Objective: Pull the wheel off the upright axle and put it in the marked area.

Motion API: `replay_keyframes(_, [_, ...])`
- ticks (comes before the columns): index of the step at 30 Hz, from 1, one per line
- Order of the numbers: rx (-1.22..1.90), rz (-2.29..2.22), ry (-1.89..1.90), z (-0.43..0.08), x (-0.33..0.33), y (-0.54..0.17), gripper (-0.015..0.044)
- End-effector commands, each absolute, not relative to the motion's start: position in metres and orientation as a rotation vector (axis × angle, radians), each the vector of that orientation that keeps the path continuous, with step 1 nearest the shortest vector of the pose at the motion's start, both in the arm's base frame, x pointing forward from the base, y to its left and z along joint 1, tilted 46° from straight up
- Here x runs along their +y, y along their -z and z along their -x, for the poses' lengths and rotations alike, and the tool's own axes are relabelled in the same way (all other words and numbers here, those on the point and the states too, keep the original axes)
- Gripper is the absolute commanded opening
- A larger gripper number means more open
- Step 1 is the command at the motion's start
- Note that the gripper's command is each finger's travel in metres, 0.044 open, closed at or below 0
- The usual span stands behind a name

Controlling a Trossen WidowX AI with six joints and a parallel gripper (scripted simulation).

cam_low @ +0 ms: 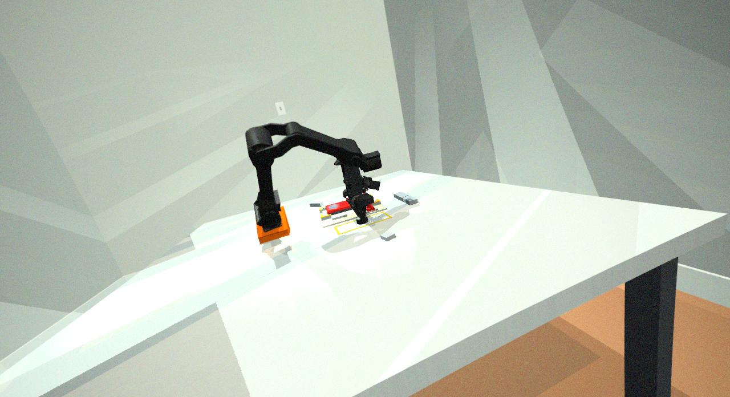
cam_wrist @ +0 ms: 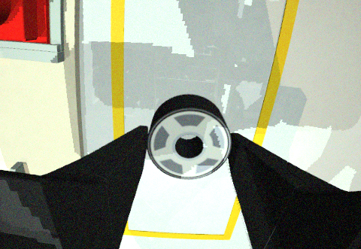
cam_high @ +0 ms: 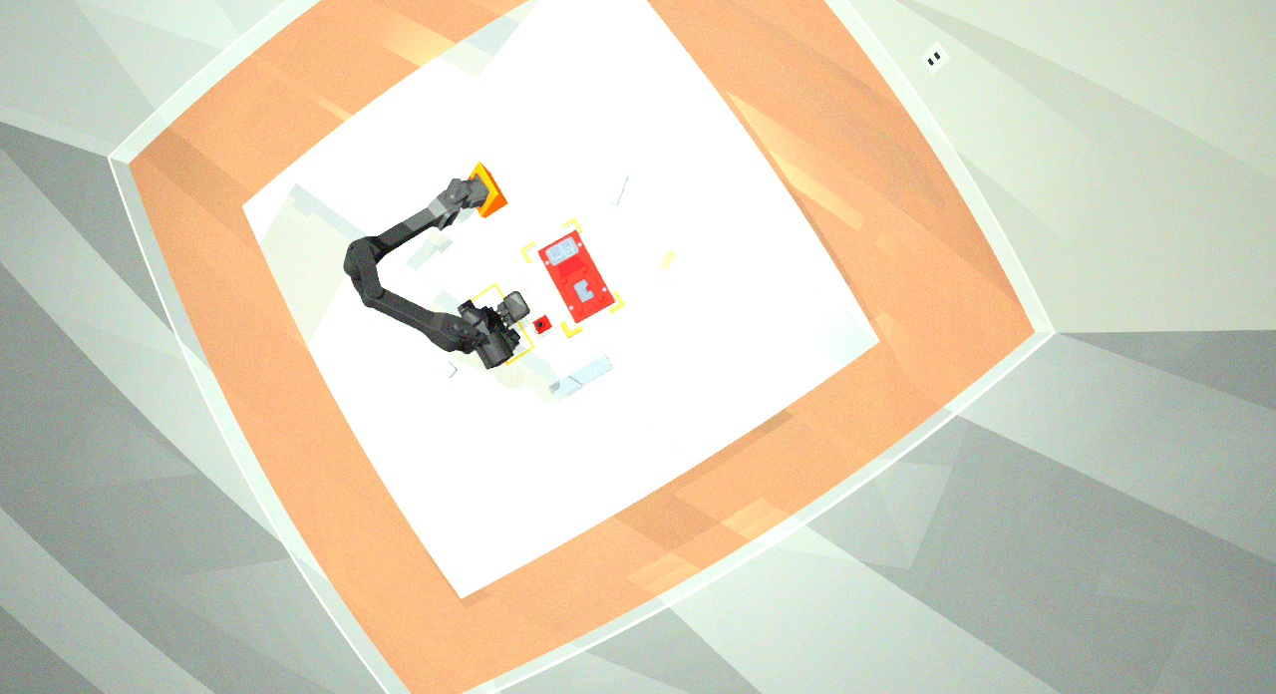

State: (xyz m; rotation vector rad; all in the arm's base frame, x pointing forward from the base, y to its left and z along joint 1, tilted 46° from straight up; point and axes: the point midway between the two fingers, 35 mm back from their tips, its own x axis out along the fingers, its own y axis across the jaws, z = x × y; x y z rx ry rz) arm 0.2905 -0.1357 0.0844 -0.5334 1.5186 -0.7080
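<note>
My gripper [cam_low: 361, 216] [cam_wrist: 189, 138] is shut on the wheel [cam_low: 361, 221] [cam_wrist: 189, 129], a black tyre with a pale spoked hub and centre hole, face towards the wrist camera. The wheel is low over the marked area, a yellow outline [cam_high: 484, 291] [cam_low: 338, 234] [cam_wrist: 117, 61], between its long sides and nearer one short end. Whether it touches the table cannot be told. The red axle base [cam_high: 541, 324] [cam_wrist: 22, 8] stands outside the outline, with no wheel on it; in the wrist view its axle is mostly cut off. The arm hides the wheel in the top view.
A red chassis [cam_high: 572, 267] [cam_low: 335, 207] lies beyond the axle base, between yellow corner brackets. A thin strip [cam_wrist: 79, 68] runs between axle base and outline. Grey blocks [cam_high: 619, 188] [cam_low: 405, 198] lie around; a small one [cam_high: 452, 369] [cam_low: 388, 237] is near the outline.
</note>
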Motion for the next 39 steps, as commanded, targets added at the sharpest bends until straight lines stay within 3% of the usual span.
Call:
replay_keyframes(1, [1.519,0.533,0.708,-0.291,-0.136,-0.084,0.0026])
replay_keyframes(12, [1.519,0.533,0.708,-0.292,-0.132,-0.088,0.0300])
replay_keyframes(23, [1.518,0.539,0.710,-0.295,-0.093,-0.126,0.0300])
replay_keyframes(28, [1.518,0.538,0.693,-0.270,-0.064,-0.122,0.0431])
replay_keyframes(34, [1.525,0.539,0.705,-0.223,-0.026,-0.130,0.0440])
replay_keyframes(39, [1.525,0.539,0.706,-0.222,-0.025,-0.130,0.0440])
